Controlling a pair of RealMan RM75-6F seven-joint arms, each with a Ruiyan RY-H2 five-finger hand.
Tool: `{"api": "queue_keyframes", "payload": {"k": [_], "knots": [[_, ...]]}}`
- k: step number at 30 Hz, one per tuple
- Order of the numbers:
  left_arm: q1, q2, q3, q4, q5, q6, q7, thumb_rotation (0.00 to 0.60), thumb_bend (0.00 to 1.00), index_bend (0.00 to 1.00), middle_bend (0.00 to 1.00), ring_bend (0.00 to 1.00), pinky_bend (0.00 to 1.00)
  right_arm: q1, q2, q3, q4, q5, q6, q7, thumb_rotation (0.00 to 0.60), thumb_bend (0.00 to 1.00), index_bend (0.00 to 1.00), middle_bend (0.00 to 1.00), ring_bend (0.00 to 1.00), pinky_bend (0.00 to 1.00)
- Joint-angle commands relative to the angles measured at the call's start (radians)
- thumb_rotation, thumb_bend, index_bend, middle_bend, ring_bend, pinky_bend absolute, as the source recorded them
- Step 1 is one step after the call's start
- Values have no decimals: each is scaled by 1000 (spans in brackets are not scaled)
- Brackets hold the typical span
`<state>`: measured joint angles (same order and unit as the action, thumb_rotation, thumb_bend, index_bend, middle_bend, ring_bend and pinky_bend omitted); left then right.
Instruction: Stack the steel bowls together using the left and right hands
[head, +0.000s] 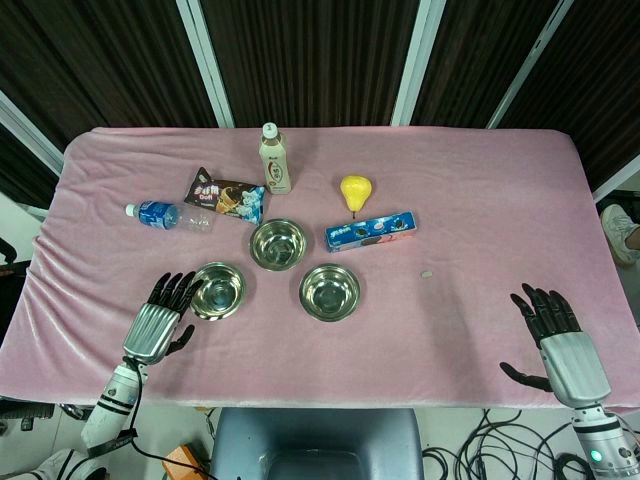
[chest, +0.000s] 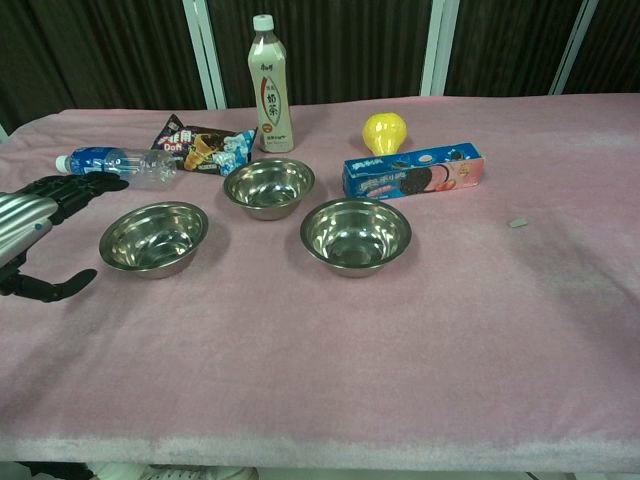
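Note:
Three steel bowls stand apart on the pink cloth: a left bowl (head: 218, 290) (chest: 154, 238), a middle bowl further back (head: 277, 244) (chest: 269, 186), and a right bowl (head: 329, 292) (chest: 356, 234). All are upright and empty. My left hand (head: 163, 316) (chest: 40, 222) hovers open just left of the left bowl, its fingertips close to the rim and its thumb spread below. My right hand (head: 556, 335) is open near the table's front right edge, far from the bowls, and only the head view shows it.
Behind the bowls lie a water bottle (head: 165, 215), a snack packet (head: 226, 196), an upright milk tea bottle (head: 274, 160), a yellow pear (head: 355, 191) and a blue cookie box (head: 371, 231). A small grey scrap (head: 426, 273) lies right of the bowls.

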<state>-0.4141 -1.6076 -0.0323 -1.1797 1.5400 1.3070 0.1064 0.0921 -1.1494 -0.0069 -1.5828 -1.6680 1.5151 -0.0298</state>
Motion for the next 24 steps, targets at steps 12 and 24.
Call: {"api": "queue_keyframes", "payload": {"k": [12,24], "knots": [[-44,-65,-4,83,-20,-95,-43,600,371,312,0,0,41,3,5,0,-2,8,-10,7,600,257,21,0,0,0],[-89,-193,-52,270,-21,-72,-142,600,441,624,112,0,49,-7,22,1,0,18,4,31,600,258,14,0,0,0]]}}
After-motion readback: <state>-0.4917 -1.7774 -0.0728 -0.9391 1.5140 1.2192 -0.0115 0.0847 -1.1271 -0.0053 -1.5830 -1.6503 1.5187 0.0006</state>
